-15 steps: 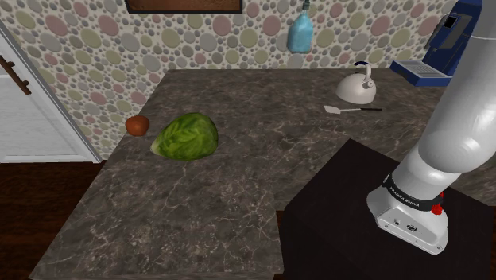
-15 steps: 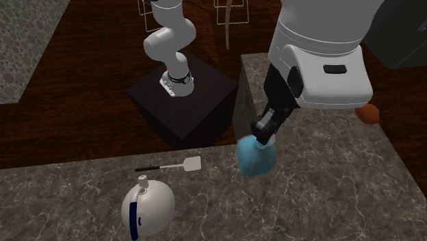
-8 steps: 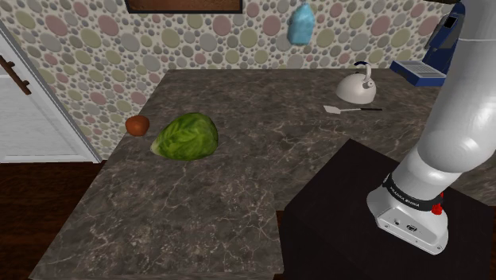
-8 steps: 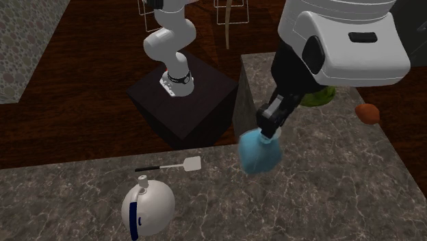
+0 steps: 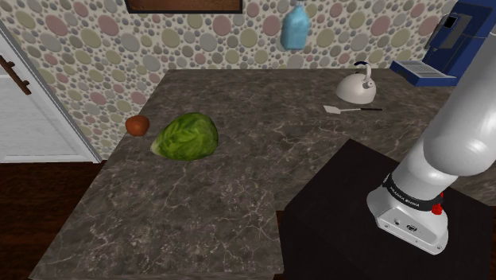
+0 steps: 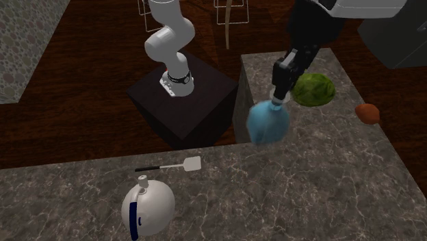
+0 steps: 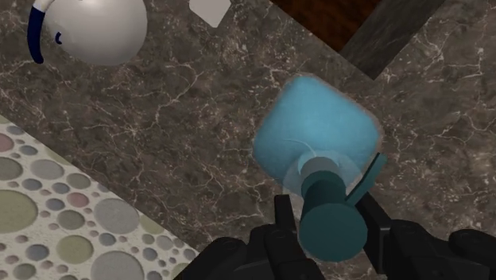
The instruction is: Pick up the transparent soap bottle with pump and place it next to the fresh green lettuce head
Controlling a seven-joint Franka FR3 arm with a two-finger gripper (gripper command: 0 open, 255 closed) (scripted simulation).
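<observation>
Your gripper (image 6: 281, 81) was pinching the pump top of the soap bottle (image 6: 268, 123), one black finger on each side of the collar, as the wrist view showed (image 7: 330, 221). The pale blue, see-through body hung below the fingers, clear of the counter (image 5: 238, 187). My guess is the pump was chosen because the body looked too broad for the claw.

In the shoulder view the bottle (image 5: 293, 29) sat at upper centre of the frame, against the dotted wall (image 5: 95, 48) and well above the stone. That height probably served to clear the clutter underneath.

The lettuce (image 5: 186, 136) lay left of centre in the same frame, well apart from the bottle. In the second exterior view it (image 6: 314, 90) showed just right of the gripper in the picture.

- Brown round thing (image 5: 137, 125) just beside the lettuce, on the side toward the frame's left; I could not tell whether they touched, and that side looked tight for a set-down.
- White kettle (image 5: 355, 86) and spatula (image 5: 350, 109) at upper right, well apart from the lettuce.
- Blue machine (image 5: 442, 49) at far upper right.
- Dark stand (image 5: 350, 219) at lower right.

The bare stone below and right of the lettuce looked the easier landing. The bottle, hanging by its neck, may swing on the way down.
</observation>
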